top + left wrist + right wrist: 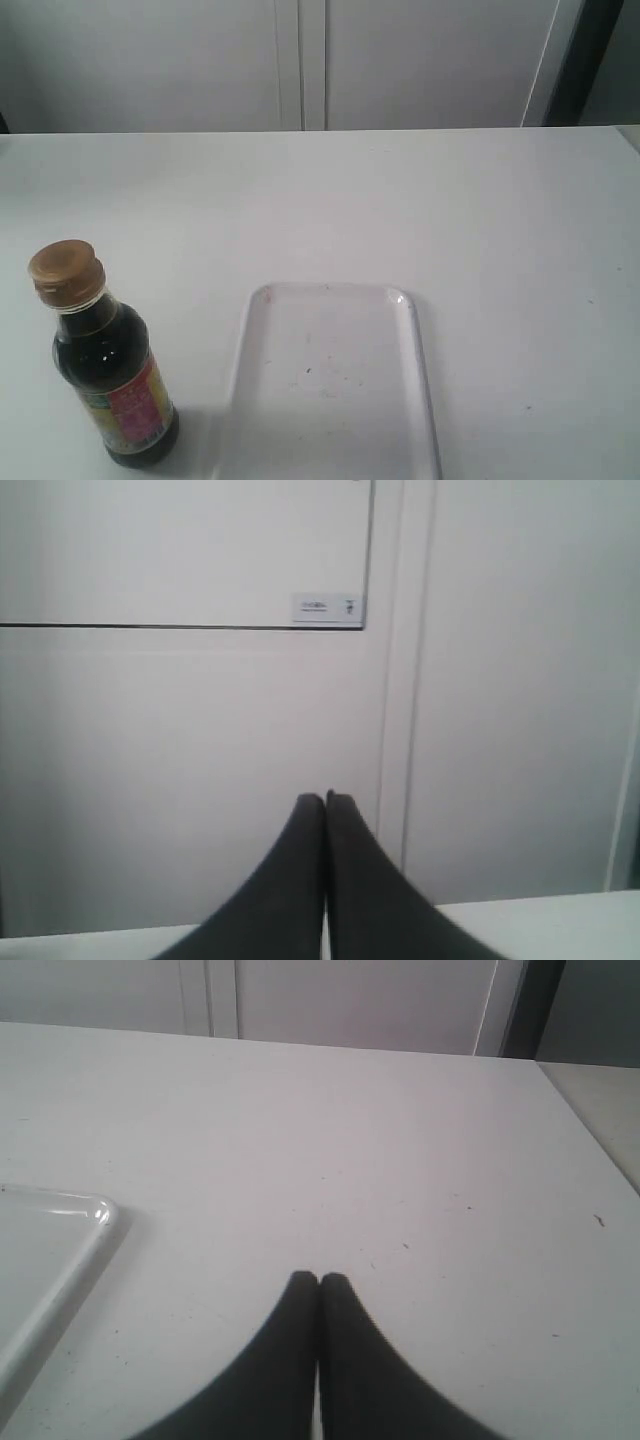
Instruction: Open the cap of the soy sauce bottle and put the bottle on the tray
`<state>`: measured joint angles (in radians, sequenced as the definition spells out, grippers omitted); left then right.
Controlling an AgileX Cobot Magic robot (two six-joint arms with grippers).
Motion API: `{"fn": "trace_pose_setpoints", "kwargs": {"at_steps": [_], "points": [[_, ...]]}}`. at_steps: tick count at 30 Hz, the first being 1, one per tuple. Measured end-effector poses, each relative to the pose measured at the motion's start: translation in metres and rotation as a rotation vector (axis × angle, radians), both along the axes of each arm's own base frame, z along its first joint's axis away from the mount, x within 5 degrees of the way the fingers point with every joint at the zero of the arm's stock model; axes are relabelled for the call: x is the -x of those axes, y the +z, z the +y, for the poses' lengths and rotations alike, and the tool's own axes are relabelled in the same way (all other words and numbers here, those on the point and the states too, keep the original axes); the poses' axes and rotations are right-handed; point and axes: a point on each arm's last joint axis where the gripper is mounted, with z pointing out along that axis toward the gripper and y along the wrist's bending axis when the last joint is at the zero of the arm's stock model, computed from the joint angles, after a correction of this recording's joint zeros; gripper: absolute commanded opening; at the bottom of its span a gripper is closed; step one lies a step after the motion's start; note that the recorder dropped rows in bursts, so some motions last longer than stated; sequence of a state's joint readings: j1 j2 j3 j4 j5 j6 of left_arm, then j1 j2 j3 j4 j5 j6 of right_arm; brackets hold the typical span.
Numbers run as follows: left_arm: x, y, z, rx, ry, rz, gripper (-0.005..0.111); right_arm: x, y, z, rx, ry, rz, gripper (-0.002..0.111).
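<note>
The soy sauce bottle (112,375) stands upright on the white table at the near left, dark liquid inside, red, yellow and green label facing front. Its golden-bronze cap (66,271) sits on the neck. The white tray (330,380) lies flat to the bottle's right, nothing on it; its rounded corner (60,1230) also shows in the right wrist view. Neither gripper appears in the exterior view. My left gripper (326,800) is shut, facing a white wall. My right gripper (319,1279) is shut above bare table beside the tray.
White cabinet panels (300,60) stand behind the table's far edge. A dark upright strip (585,60) is at the back right. The table's right edge (590,1130) shows in the right wrist view.
</note>
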<state>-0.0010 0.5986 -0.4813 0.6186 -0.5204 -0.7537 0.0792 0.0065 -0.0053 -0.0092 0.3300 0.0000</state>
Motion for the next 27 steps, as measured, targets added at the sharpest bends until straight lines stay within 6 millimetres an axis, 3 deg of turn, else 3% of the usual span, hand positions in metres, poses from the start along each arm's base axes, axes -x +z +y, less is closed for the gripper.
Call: {"fn": "trace_pose_setpoints", "kwargs": {"at_steps": [10, 27], "points": [[-0.028, -0.011, -0.029, -0.038, -0.343, -0.016, 0.0, 0.0, 0.0, 0.0, 0.0, 0.0, 0.0, 0.0], [-0.019, -0.023, -0.053, -0.109, -0.68, 0.093, 0.0, 0.0, 0.0, 0.0, 0.0, 0.0, 0.0, 0.0]]}}
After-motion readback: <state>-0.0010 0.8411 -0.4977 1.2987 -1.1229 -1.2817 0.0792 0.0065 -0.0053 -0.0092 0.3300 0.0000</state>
